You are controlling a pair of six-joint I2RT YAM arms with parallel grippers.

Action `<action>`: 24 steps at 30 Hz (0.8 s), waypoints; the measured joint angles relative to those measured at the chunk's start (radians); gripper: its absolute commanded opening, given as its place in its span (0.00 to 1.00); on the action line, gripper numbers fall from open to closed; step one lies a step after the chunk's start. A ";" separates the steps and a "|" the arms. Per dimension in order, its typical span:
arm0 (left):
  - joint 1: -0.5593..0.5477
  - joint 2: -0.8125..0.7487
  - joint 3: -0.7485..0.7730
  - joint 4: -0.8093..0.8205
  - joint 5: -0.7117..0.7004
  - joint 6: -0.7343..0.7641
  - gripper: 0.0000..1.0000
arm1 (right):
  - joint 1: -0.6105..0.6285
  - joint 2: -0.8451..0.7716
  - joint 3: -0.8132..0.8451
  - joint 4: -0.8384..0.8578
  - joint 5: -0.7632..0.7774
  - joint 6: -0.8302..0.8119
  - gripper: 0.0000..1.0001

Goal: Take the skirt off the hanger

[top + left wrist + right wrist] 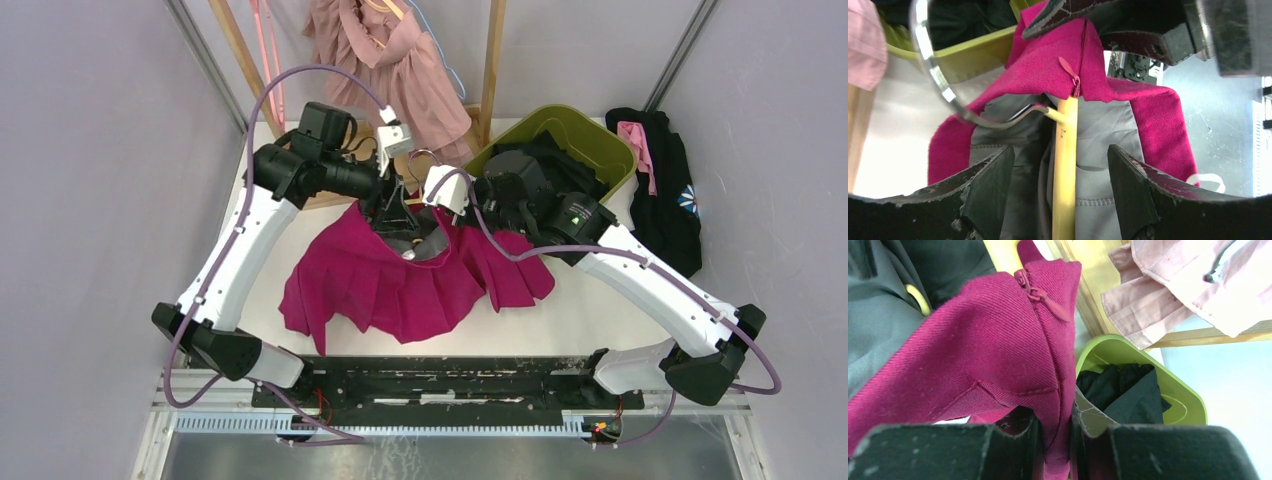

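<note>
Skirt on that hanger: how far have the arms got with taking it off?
Partway. Done: the skirt lies on the table and the right gripper is shut on its waistband beside the zip. In hand: the left gripper stands open around the hanger, not gripping it. Left: the hanger is still inside the waist, so pulling them apart remains.

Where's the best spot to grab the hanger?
Grab the hanger by its straight yellow bar, just below the metal hook. The left gripper should come straight on: the bar lies uncovered between its open jaws, with the skirt bunched higher up.
</note>
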 measured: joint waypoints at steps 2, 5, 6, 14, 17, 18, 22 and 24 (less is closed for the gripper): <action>-0.018 0.015 -0.010 -0.003 -0.005 0.000 0.77 | 0.000 0.000 0.000 -0.004 0.006 -0.002 0.01; -0.041 0.041 -0.018 -0.004 -0.027 0.000 0.54 | 0.000 0.000 0.000 -0.029 0.013 -0.008 0.01; -0.047 0.048 -0.019 -0.006 -0.031 0.002 0.42 | -0.001 0.000 0.000 -0.034 0.015 -0.008 0.01; -0.070 0.066 -0.016 0.024 -0.105 0.001 0.03 | -0.008 -0.001 0.000 -0.031 0.039 -0.018 0.01; -0.089 0.015 -0.059 0.103 -0.188 -0.018 0.03 | -0.013 -0.001 0.000 -0.008 0.051 -0.034 0.01; -0.093 -0.008 -0.081 0.132 -0.211 -0.024 0.03 | -0.012 -0.001 0.000 0.002 0.052 -0.039 0.01; -0.103 -0.129 -0.178 0.231 -0.317 -0.056 0.03 | -0.001 -0.001 0.000 0.068 0.047 -0.070 0.01; -0.106 -0.164 -0.196 0.252 -0.353 -0.063 0.03 | 0.006 -0.001 0.000 0.099 0.043 -0.084 0.01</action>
